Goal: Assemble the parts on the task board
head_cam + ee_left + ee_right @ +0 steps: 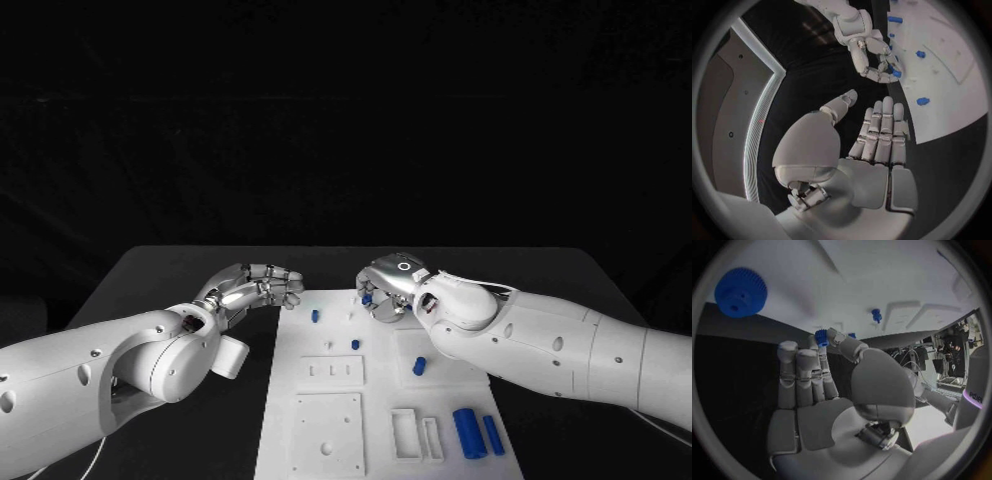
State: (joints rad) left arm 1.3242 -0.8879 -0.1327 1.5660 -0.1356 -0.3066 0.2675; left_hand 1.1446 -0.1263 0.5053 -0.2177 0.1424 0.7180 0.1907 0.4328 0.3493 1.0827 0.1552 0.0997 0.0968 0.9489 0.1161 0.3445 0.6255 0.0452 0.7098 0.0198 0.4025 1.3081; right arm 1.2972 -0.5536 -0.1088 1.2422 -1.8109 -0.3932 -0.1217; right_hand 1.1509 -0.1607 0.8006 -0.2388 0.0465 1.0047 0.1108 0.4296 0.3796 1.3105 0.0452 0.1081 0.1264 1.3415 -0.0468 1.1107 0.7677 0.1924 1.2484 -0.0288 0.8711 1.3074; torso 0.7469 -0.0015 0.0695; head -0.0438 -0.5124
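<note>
pinching a small blue part (821, 336) between thumb and fingertips, the right hand (392, 290) is hovering over the far end of the task board (378, 440), where the head view also shows it at the board's far edge. judging by its look, the part is a light, rigid plastic piece with a ridged, gear-like rim; it seems small enough to slip or twist, so gripping it by its sides is looking safest. the left hand (257, 287) is holding nothing, its fingers lying straight and together just beside the board's left edge. the board is looking like smooth, matte white plate with shallow rectangular recesses. two blue cylinders (477, 433) are lying side by side near its near right corner, and short blue pegs (418, 366) are standing upright mid-board. a large toothed blue gear (740, 291) is resting on the white surface.
</note>
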